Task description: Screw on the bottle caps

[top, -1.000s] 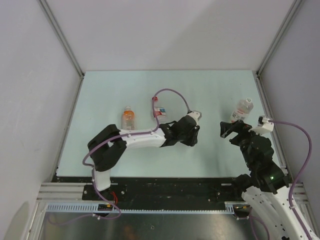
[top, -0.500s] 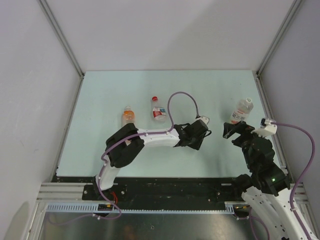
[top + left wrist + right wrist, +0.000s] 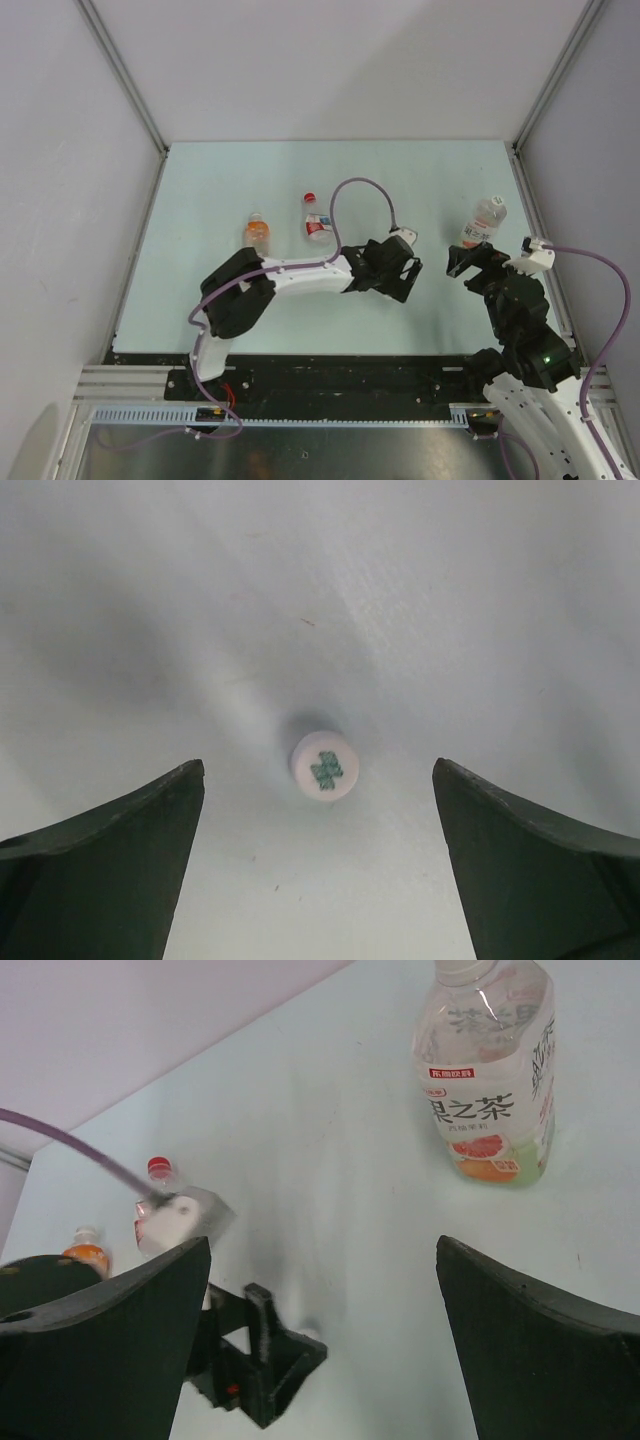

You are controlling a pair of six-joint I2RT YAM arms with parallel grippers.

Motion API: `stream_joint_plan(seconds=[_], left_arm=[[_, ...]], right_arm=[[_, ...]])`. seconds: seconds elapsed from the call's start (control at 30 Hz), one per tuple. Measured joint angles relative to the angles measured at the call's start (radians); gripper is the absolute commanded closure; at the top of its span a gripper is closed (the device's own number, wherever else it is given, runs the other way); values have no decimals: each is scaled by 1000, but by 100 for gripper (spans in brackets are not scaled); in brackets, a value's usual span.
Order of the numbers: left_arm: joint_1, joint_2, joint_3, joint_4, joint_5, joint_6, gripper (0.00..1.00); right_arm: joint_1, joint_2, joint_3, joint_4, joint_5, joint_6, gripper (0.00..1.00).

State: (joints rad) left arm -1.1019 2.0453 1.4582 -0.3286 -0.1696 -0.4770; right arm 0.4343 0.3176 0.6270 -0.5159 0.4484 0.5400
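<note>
Nearest: left gripper (image 3: 316, 772) points down at the table (image 3: 200, 190), fingers spread wide, holding nothing. A loose white cap (image 3: 323, 765) with a green mark lies flat on the table between the fingertips, touching neither.

Right gripper (image 3: 322, 1245) also spread and empty, just short of the white-label bottle (image 3: 484, 222), which stands upright, unheld.

Farther left: orange bottle (image 3: 257, 232) and red-label bottle (image 3: 317, 220), upright, near each other.

Risk: the cap is level with the fingertips only. A close now probably catches its edge, so it could squirt away or come up tilted. An unheld bottle may tip under the twist.

Count: three bottles. Two sure caps, one loose white and one red cap (image 3: 309, 197) on its bottle. Other tops unclear.
</note>
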Motion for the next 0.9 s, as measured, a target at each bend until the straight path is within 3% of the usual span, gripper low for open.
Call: stream_joint_plan(seconds=[0.1, 0.3, 0.47, 0.67, 0.9], left_arm=[[0, -97, -33, -11, -63, 19, 1], [27, -474, -178, 10, -291, 35, 1], [244, -760, -396, 34, -396, -21, 0], [542, -842, -613, -6, -428, -76, 1], [663, -769, -637, -12, -371, -71, 0]], right_arm=[[0, 0, 0, 0, -1, 0, 1], [0, 17, 0, 2, -10, 0, 1], [-2, 38, 0, 5, -13, -5, 1], [-3, 64, 0, 18, -13, -19, 1], [-5, 116, 0, 20, -16, -29, 1]])
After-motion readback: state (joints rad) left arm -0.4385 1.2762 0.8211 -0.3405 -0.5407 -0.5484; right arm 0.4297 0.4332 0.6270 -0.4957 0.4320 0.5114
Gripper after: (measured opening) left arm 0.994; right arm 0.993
